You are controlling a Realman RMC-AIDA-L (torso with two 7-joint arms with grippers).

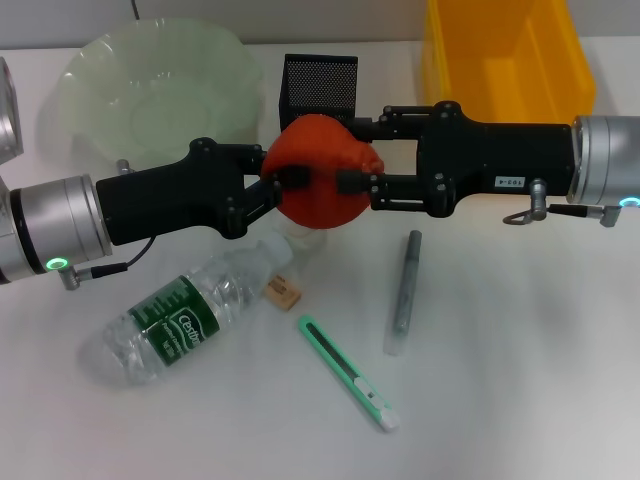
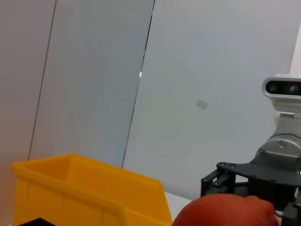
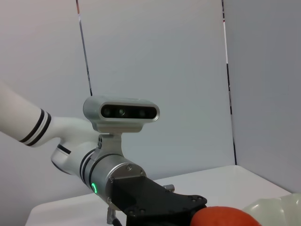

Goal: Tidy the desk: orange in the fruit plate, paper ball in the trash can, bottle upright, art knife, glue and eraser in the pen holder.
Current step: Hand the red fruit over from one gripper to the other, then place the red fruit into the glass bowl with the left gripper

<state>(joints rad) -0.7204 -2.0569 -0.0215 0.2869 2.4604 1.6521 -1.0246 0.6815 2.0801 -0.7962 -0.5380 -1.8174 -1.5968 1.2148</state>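
Note:
The orange [image 1: 320, 175] hangs above the middle of the desk, held by my left gripper as the right one lets go. My left gripper [image 1: 288, 186] reaches in from the left and my right gripper [image 1: 350, 168] from the right, the left's fingers gripping the fruit and the right's opening around it. The orange [image 2: 225, 212] also fills the near edge of the left wrist view, and the orange [image 3: 225, 216] shows in the right wrist view. The bottle [image 1: 185, 320] lies on its side. Near it are the eraser [image 1: 283, 292], the green art knife [image 1: 348, 372] and the grey glue stick [image 1: 404, 292]. A white bit under the orange may be the paper ball.
The pale green fruit plate [image 1: 150, 90] stands at the back left, the black mesh pen holder [image 1: 320, 88] behind the orange, and the yellow trash can [image 1: 510, 55] at the back right. Both arms span the desk's middle.

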